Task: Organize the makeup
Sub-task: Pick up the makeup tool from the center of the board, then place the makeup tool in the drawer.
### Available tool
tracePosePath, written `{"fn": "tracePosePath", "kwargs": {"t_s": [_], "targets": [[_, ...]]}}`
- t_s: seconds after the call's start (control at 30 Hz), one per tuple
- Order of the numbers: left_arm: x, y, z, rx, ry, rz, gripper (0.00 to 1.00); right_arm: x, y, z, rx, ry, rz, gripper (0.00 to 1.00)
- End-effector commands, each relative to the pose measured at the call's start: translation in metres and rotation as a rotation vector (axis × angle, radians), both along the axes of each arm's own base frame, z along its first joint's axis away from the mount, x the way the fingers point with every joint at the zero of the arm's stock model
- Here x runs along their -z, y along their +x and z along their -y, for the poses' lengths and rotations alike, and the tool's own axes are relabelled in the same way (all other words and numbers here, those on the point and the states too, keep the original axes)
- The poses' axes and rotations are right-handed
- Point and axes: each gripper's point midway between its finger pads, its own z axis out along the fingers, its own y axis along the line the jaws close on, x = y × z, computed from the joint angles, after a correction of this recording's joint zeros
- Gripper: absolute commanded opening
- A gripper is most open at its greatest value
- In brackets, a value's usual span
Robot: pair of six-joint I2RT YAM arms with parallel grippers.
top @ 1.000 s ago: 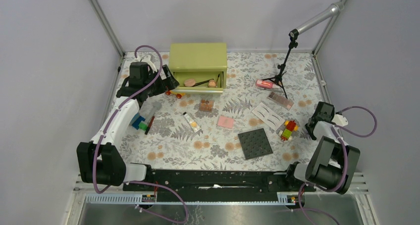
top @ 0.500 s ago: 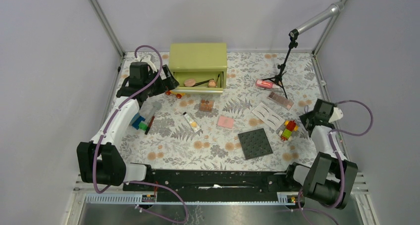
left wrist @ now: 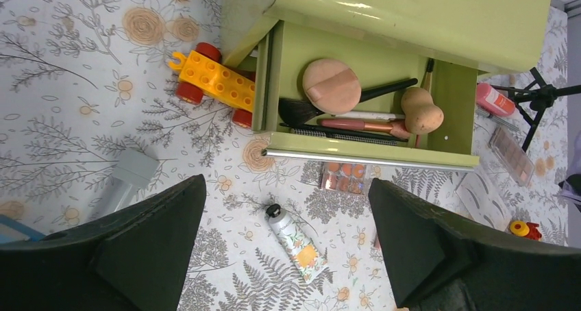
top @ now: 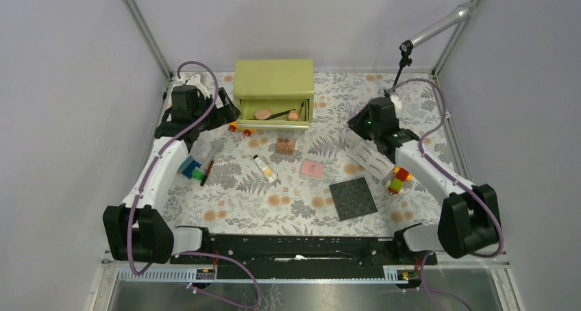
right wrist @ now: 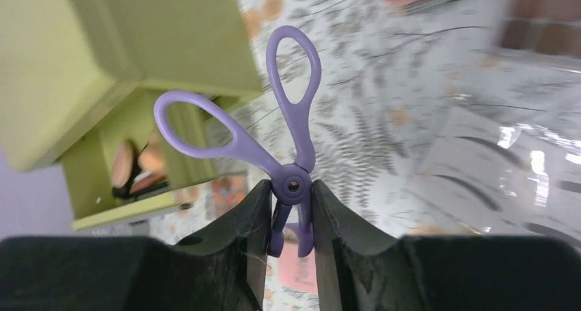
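Note:
My right gripper [right wrist: 288,212] is shut on a purple scissor-handled curler [right wrist: 291,129], held in the air right of the open green drawer [top: 274,114]; it shows from above too [top: 357,125]. My left gripper [left wrist: 284,188] is open and empty above the cream tube [left wrist: 299,246], left of the drawer [top: 228,112]. The drawer [left wrist: 455,95] holds a round peach puff [left wrist: 331,85], an egg sponge [left wrist: 420,111], a brush and pencils. The pink compact [top: 312,168], an orange palette [top: 286,146] and the pink-red tube [top: 365,116] lie on the cloth.
An orange toy car [left wrist: 212,85] sits by the drawer's left corner. A dark grey studded plate [top: 353,198], an eyebrow stencil sheet [top: 371,160], toy bricks [top: 397,181] and blue-green bricks [top: 192,168] lie around. A tripod pole [top: 400,64] stands at the back right.
My right arm has swung from the table's right edge to the back middle, carrying the purple curler. My left gripper has shifted slightly to the left.

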Motion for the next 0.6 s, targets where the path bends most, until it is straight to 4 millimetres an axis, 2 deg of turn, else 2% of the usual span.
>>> {"fn": "tracePosePath", "kwargs": {"t_s": [0.0, 0.1, 0.27, 0.37, 0.57], "targets": [[-0.027, 0.004, -0.011, -0.021, 0.030, 0.097, 0.99, -0.042, 0.029, -0.067, -0.146, 0.006, 0.112, 0.33], [-0.025, 0.003, -0.015, -0.029, 0.048, 0.089, 0.99, -0.047, 0.044, -0.114, -0.319, -0.014, 0.117, 0.33], [-0.029, -0.001, -0.030, -0.075, 0.120, 0.101, 0.99, -0.060, 0.061, -0.179, -0.595, -0.062, 0.166, 0.35], [-0.031, -0.002, -0.037, -0.103, 0.147, 0.110, 0.99, -0.063, 0.067, -0.205, -0.749, -0.116, 0.184, 0.35], [-0.031, -0.002, -0.040, -0.110, 0.160, 0.108, 0.99, -0.062, 0.064, -0.236, -0.999, -0.268, 0.240, 0.35]]}}
